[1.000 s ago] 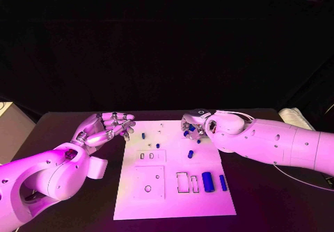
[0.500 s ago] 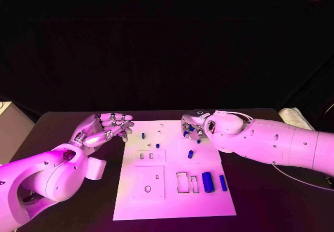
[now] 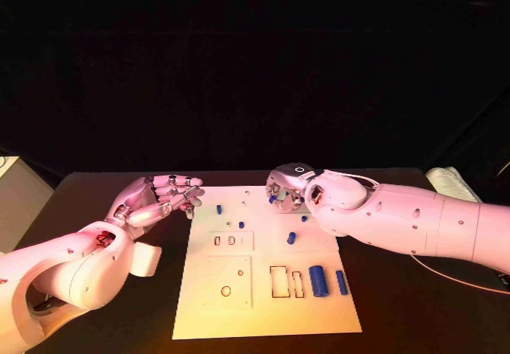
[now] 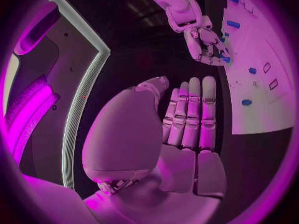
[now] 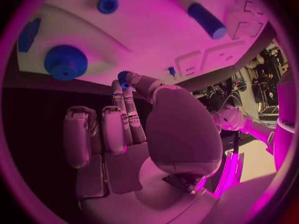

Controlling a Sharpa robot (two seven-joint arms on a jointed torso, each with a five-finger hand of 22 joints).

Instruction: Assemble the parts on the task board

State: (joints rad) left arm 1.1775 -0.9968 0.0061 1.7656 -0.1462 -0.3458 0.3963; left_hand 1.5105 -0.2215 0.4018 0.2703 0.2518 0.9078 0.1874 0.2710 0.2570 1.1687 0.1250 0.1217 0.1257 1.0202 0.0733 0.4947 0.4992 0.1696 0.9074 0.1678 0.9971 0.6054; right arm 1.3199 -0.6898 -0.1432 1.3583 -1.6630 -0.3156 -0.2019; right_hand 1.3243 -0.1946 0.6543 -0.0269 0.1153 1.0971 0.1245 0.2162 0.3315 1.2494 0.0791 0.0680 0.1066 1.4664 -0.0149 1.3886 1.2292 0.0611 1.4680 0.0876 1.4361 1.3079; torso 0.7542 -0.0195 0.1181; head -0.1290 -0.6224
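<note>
Now note that the right robot hand (image 3: pixel 289 193), pinching a small blue part (image 5: pixel 124 77), has turned above the task board (image 3: pixel 266 310); the left robot hand (image 3: pixel 165 195) stays curled, empty.

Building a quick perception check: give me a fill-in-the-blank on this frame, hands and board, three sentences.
1. The right hand pinches a small ____ part over the far edge of the task board.
2. The left hand, with its fingers curled in, holds ____.
3. The large blue cylinder lies near the board's ____ edge, on the right arm's side.

Missing words: blue; nothing; near
</note>
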